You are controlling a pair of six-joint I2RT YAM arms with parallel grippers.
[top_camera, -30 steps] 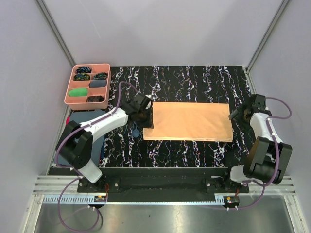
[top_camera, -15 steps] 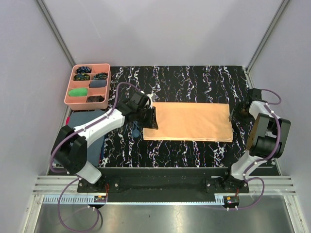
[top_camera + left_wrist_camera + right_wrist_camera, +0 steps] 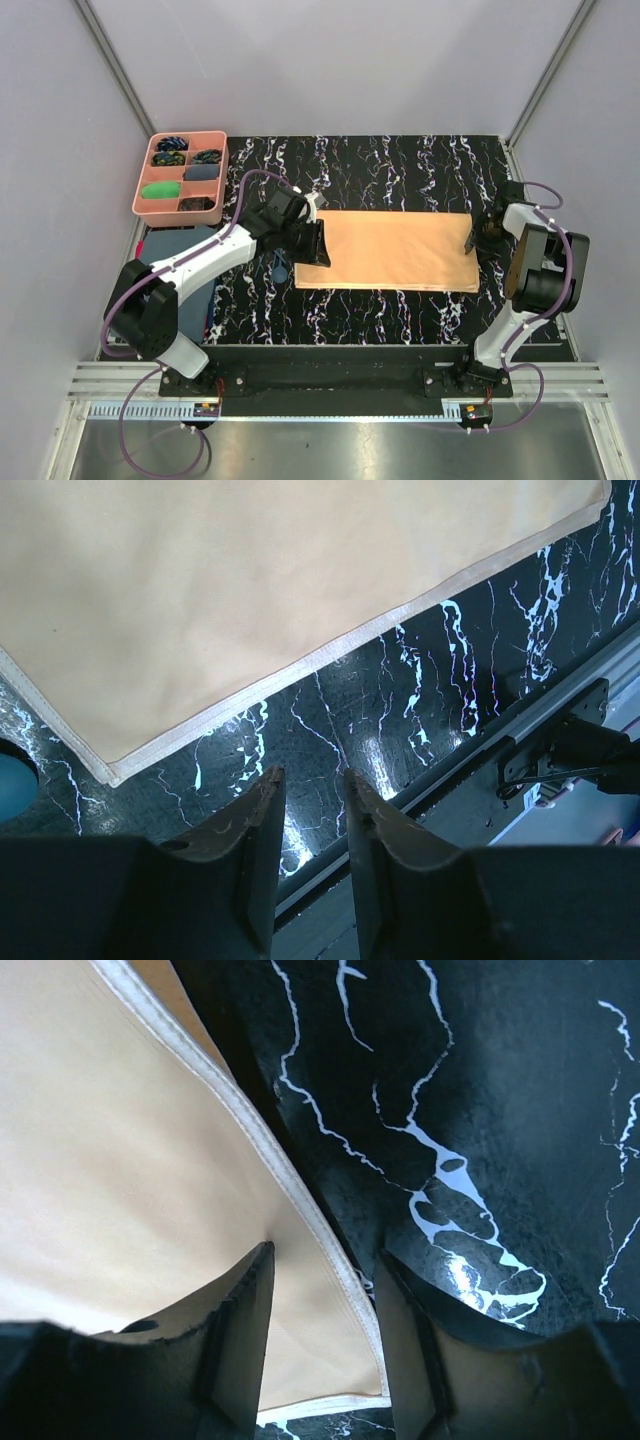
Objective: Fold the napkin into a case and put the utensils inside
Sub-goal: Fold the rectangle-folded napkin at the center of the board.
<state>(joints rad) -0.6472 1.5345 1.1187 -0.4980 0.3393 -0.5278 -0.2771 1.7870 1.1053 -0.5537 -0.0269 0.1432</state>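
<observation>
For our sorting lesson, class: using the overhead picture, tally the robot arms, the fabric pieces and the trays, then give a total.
Robot arms: 2 (left arm, right arm)
Fabric pieces: 2 (peach napkin, dark blue-grey cloth)
Trays: 1 (pink tray)
Total: 5

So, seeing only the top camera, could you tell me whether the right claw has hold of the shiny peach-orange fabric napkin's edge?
Observer: Not yet. In the right wrist view the right claw stands open astride the peach-orange fabric napkin's white hem.
Operator: What lies under each finger?
Observer: One is over fabric, the other over the black marble-pattern table.
Operator: And the left claw?
Observer: The left claw holds nothing; its narrow gap shows bare table, beside the napkin's corner.
</observation>
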